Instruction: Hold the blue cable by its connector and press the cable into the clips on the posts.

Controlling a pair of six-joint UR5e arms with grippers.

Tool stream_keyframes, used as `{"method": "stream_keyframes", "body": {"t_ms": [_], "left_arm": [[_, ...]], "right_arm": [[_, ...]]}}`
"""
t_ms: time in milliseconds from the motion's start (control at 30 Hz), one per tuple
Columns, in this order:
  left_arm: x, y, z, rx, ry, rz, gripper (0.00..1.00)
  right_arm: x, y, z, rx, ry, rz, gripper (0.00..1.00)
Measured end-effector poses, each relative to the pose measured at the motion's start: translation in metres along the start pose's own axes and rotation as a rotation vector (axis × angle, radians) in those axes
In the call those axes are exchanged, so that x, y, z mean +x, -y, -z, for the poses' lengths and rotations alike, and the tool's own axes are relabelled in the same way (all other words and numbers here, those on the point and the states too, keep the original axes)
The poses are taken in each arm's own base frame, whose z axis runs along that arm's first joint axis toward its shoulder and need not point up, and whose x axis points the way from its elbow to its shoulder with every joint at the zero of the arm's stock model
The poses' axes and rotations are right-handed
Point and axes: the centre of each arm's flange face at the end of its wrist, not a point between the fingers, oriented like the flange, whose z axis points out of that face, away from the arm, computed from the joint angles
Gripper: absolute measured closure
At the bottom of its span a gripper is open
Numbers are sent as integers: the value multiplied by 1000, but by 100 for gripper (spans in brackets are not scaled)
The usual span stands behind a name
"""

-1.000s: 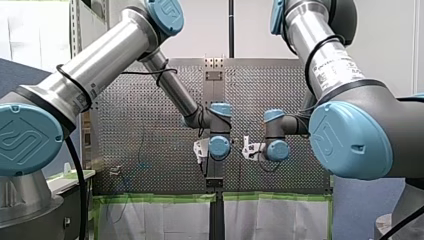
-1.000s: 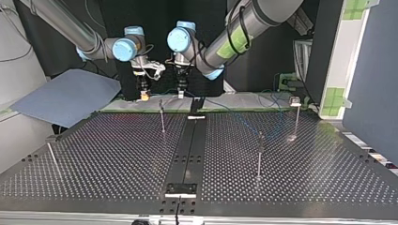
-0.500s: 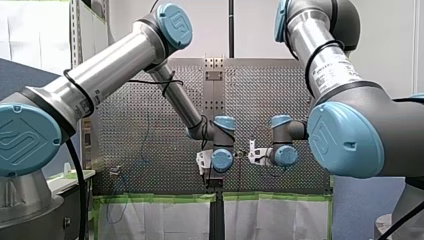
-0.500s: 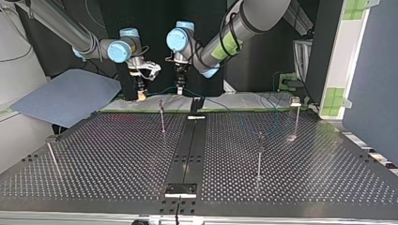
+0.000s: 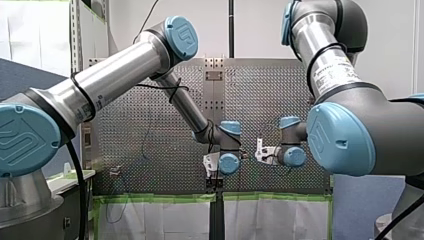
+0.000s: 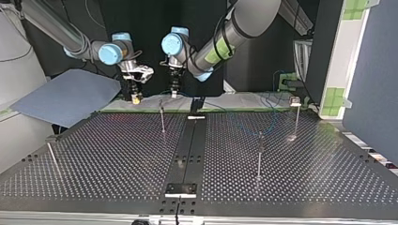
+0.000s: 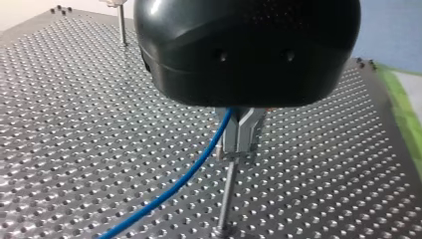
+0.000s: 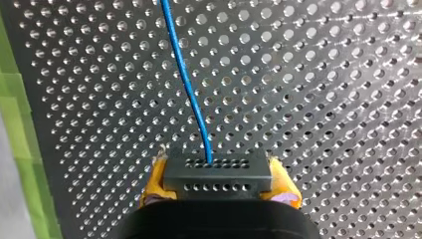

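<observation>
Perforated metal forms the counter (image 8: 323, 99), edged on one side with green tape (image 8: 17, 149). I see the cable (image 8: 185, 74) leaving the black connector (image 8: 217, 175). My right fingers (image 8: 155, 181) clamp that connector from both sides with their yellow pads, and the cable runs straight ahead of them above the holes.

In the left wrist view the cable rises in a gentle curve from the counter into my left fingers (image 7: 247, 130). Their metal tips are closed on it. A little beyond those tips stands a thin post (image 7: 226, 199), its top still clear of the fingers. I cannot tell whether the cable sits in its clip.

From the top view, both sets of fingers hang over the counter's far edge, side by side and apart, the right ones at the view's left. The post stands just in front of them, between the two and nearer the left fingers.

Three other posts (image 6: 259, 157) stand well apart from it: one at the view's left edge, one right of the dark centre strip (image 6: 187, 150), and one further back at the right. A blue sheet (image 6: 65, 96) lies off the counter at the view's left.

From the front view I see both arms, whose wrists hide the fingers.
</observation>
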Motion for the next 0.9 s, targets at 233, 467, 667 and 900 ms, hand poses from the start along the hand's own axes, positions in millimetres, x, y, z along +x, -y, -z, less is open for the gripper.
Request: {"method": "stream_keyframes", "body": {"t_ms": [233, 467, 667, 900], "left_arm": [[-3, 2, -4, 13, 18, 14, 99], [-2, 6, -10, 36, 19, 19, 99], [19, 11, -16, 52, -20, -4, 99], [18, 17, -34, 58, -17, 1, 99]], "right_arm": [[7, -8, -8, 28, -14, -3, 100], [12, -19, -14, 23, -21, -12, 100], [15, -29, -16, 19, -17, -17, 100], [13, -39, -21, 21, -10, -25, 100]]}}
